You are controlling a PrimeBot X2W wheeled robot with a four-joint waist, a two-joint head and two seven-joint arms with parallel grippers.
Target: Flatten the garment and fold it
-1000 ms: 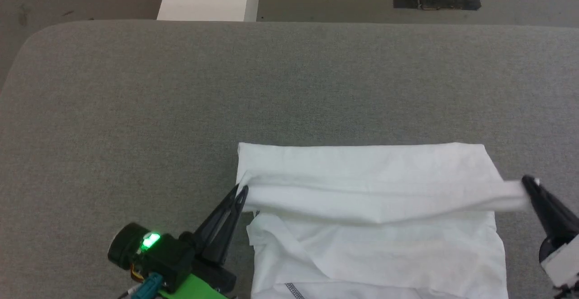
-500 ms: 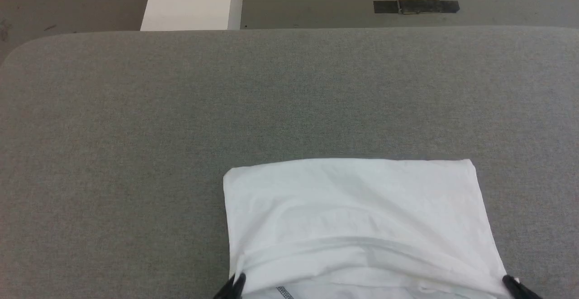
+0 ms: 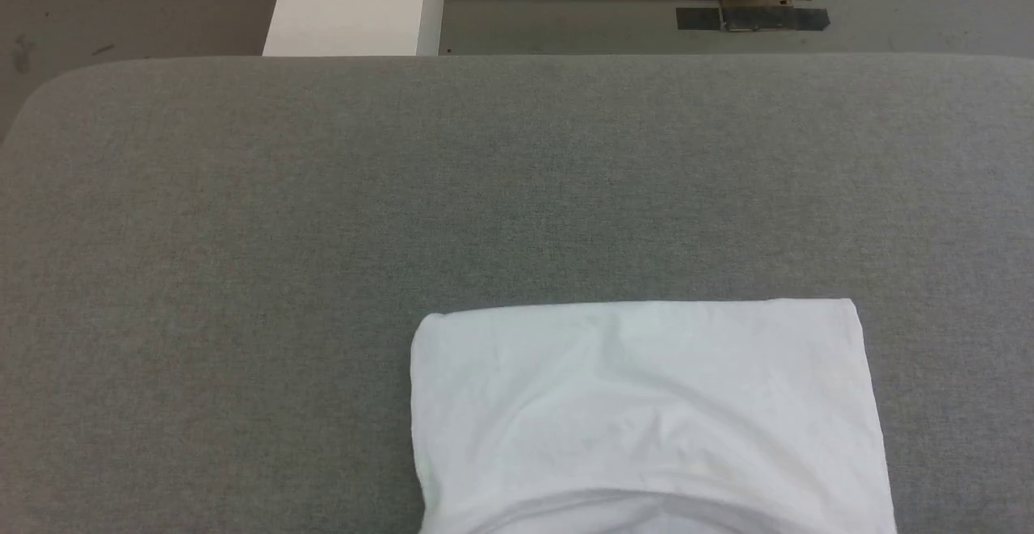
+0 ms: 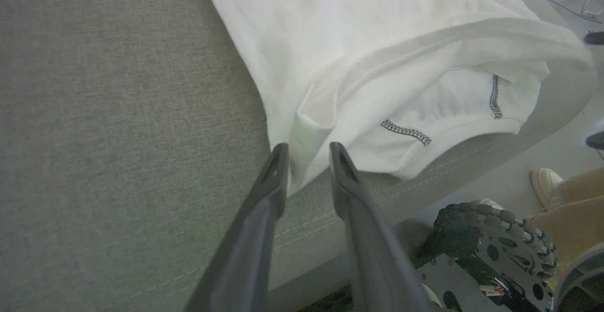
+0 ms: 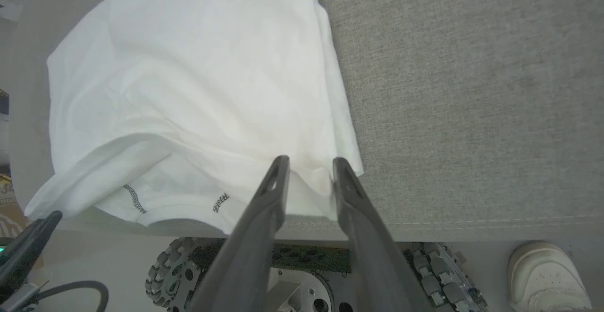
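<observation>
The grey table (image 3: 242, 235) carries the garment (image 3: 646, 413) at the lower centre-right of the head view, now doubled over toward the near edge. The left gripper (image 4: 306, 154) and the right gripper (image 5: 309, 168), pinched shut a few seconds ago, have parted slightly. They straddle the corners without gripping, so this fold looks laid.

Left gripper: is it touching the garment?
Cannot tell. Left wrist view: the left gripper stands open astride a corner of the garment, cloth between its fingertips, but neither contact nor gap shows plainly.

No words, numbers or signs could be read. Dark marks on a tan flat thing (image 5: 5, 198) were too cut off to tell.
</observation>
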